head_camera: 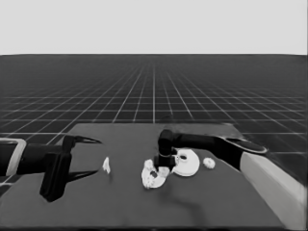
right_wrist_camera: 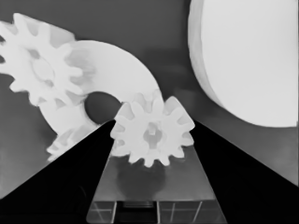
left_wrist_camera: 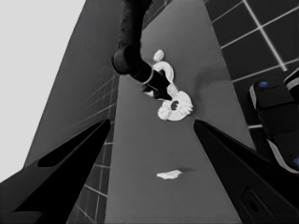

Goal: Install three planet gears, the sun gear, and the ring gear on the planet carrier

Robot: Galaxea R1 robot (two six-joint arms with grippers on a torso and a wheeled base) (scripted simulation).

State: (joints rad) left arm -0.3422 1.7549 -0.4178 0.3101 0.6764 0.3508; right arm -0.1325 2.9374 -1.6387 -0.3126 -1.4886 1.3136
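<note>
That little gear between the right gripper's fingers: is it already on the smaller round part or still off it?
Cannot tell: the gear sits between the right gripper fingers at the smaller round part edge, where two gears already lie.

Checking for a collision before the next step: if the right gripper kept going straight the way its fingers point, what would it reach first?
Probably the smaller round part: the right gripper, shut on a gear, points down at its rim, though depth is unclear.

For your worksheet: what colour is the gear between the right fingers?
White gear; right wrist view.
</note>
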